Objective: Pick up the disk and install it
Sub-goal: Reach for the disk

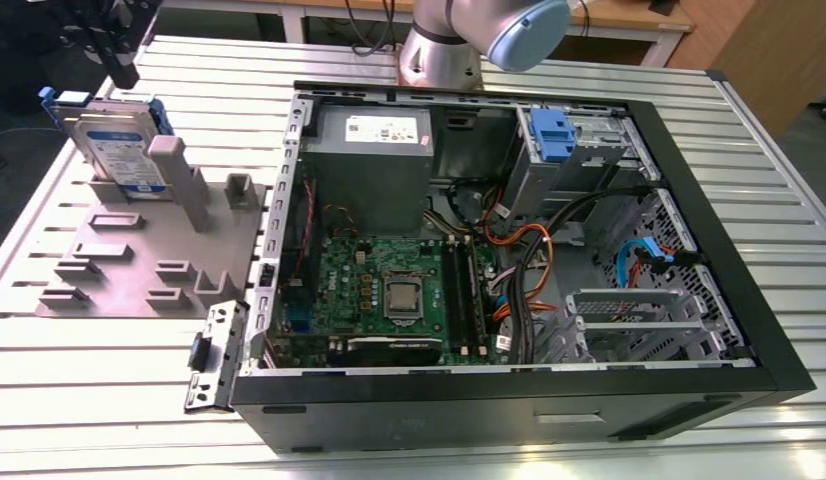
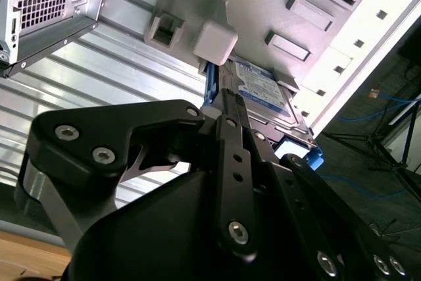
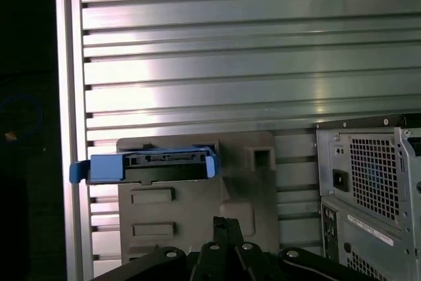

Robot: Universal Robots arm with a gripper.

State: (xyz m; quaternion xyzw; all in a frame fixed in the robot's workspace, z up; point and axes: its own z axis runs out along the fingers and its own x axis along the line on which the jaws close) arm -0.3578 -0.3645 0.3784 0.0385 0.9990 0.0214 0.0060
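Note:
The disk (image 1: 120, 150) stands on edge in a slot of the grey fixture (image 1: 133, 255) at the exterior view's left. It is silver-grey with a white-and-blue label and a blue bracket. My black gripper (image 1: 120, 65) hangs just above and behind the disk, apart from it. In the first wrist view the disk's blue-framed edge (image 3: 151, 164) lies ahead of the gripper (image 3: 223, 223). In the second wrist view the labelled face (image 2: 263, 90) shows just past the gripper (image 2: 227, 100). The fingers look pressed together with nothing between them.
An open computer case (image 1: 767, 330) lies to the exterior view's right of the fixture, with motherboard (image 1: 386, 290), grey power supply (image 1: 373, 150) and a drive bay holding a blue tab (image 1: 553, 135). The arm's base (image 1: 447, 50) stands behind the case. Everything rests on a ribbed metal table (image 1: 93, 400).

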